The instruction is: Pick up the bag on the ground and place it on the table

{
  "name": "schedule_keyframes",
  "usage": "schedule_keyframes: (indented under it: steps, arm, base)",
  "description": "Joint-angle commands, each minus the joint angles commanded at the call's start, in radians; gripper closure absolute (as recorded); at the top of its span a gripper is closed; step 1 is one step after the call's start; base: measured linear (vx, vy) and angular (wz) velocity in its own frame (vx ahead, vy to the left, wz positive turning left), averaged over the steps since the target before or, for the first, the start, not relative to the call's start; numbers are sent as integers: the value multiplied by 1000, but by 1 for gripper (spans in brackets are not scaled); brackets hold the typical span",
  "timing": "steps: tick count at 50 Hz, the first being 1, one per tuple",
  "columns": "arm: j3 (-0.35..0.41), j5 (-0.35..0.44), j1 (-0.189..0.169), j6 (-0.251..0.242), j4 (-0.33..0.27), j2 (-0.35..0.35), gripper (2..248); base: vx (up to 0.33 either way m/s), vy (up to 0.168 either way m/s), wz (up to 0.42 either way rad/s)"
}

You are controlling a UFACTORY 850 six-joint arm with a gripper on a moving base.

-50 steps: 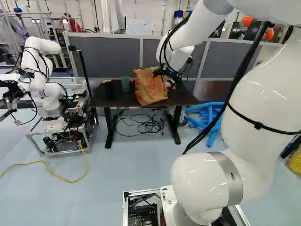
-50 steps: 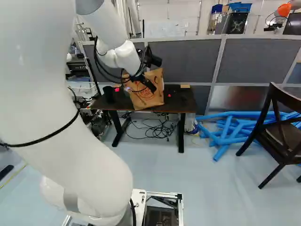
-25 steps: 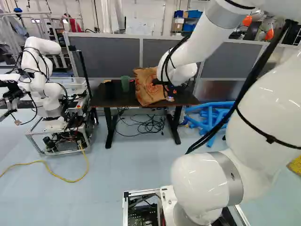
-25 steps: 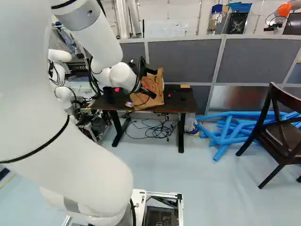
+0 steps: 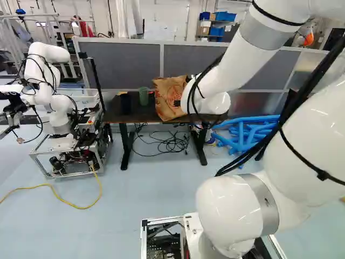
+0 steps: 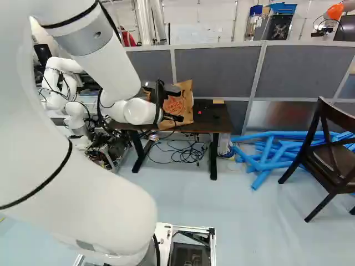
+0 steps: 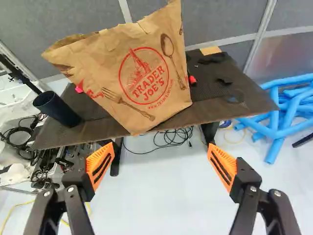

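Pincer (image 7: 161,149): spread wide, with nothing held; the orange pads (image 7: 100,165) are seen apart from the bag, on either side of bare floor.
Paper bag (image 7: 142,78): carried by the tabletop (image 7: 210,106), roughly upright, ahead of the pincer; the placing is judged to be done, with only a clean retreat called for.
Retreat: best drawn straight back from the bag, slowly, fingers kept apart; any sideways swing or wrist turn is better left until good clearance is gained, since thin paper would be easily snagged or tipped.
Front edge (image 7: 234,116): reached, or nearly so, by the bag's lower corner; how much of its base is supported cannot be told, so no nudge toward the base should be risked.
Black cup (image 7: 56,108): set beside the bag, near the tabletop's end; a low sideways sweep there is to be avoided.
Partition (image 5: 124,62): standing behind the tabletop, so forward travel is limited.
Open room: offered by the floor (image 6: 244,216) between base and tabletop; the chair (image 6: 327,155) is well to the side.
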Motion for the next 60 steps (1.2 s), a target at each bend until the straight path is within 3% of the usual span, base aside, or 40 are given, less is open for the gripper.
schedule_keyframes:
  steps: [29,60]
  arm:
    - [165,213,7,-100,-4,61,3]
    - [259,334,12,-156,-7,96,3]
  base:
    - [0,0,0]
    - [0,0,0]
